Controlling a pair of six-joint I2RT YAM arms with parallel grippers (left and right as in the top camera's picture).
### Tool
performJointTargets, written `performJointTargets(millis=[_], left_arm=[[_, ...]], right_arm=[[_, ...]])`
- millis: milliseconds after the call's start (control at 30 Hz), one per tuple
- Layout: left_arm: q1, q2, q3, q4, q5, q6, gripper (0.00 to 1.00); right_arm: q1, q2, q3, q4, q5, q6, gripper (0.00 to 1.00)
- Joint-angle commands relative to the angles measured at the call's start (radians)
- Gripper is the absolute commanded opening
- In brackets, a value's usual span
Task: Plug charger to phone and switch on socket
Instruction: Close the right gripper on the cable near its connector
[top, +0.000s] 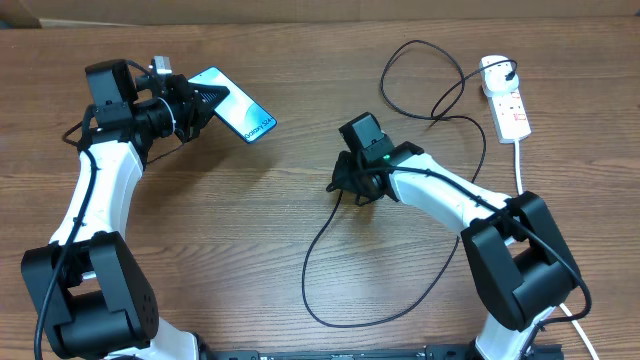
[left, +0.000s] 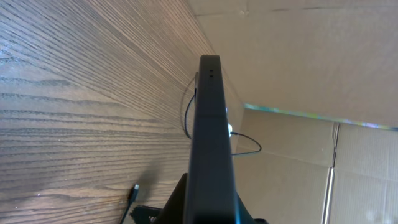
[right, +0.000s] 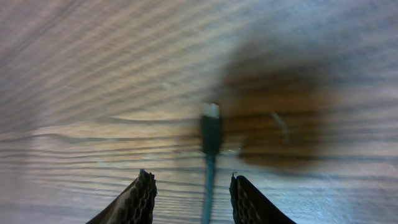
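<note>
Table (top: 250, 220): brown wood-grain top that fills nearly the whole overhead view. Matte finish, grain running left to right. Light is soft and even from above, and shadows on the wood are faint.

A lighter tan strip (top: 300, 8) runs along the far edge. The left wrist view shows it better: plain beige cardboard panels (left: 298, 50) stand behind the table edge. The lower panels (left: 286, 186) have a vertical seam (left: 334, 174) between them. A thin shiny band (left: 311, 114) runs across where upper and lower meet, possibly tape.

In the right wrist view the table surface is blurred, with a dark patch (right: 280, 106) on the grain right of centre.
</note>
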Motion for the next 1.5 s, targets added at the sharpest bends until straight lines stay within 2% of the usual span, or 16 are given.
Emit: performJointTargets(millis=[0,233,500,933,1233,1467], left_arm=[[-0.005,-0.008,0.007,0.003,0.045,0.018,0.04],[-0.005,-0.008,0.007,0.003,0.045,0.018,0.04],[-0.005,-0.008,0.007,0.003,0.045,0.018,0.04],[-0.005,-0.008,0.007,0.003,0.044,0.018,0.04],[-0.005,-0.008,0.007,-0.011,0.043,0.018,0.04],[-0.005,-0.008,0.007,-0.022,0.041,0.018,0.04]], right_arm=[[0.011,0.029,0.012,-0.008,0.085,0.042,0.40],[0.011,0.034,0.012,-0.003,0.085,0.042,0.33],[0.011,0.059,0.012,0.017,0.076,0.042,0.34],[0.011,0.067,0.012,0.023,0.063,0.042,0.22],[0.012,0.086,0.012,0.023,0.058,0.044,0.21],[0.012,0.086,0.012,0.023,0.058,0.046,0.17]])
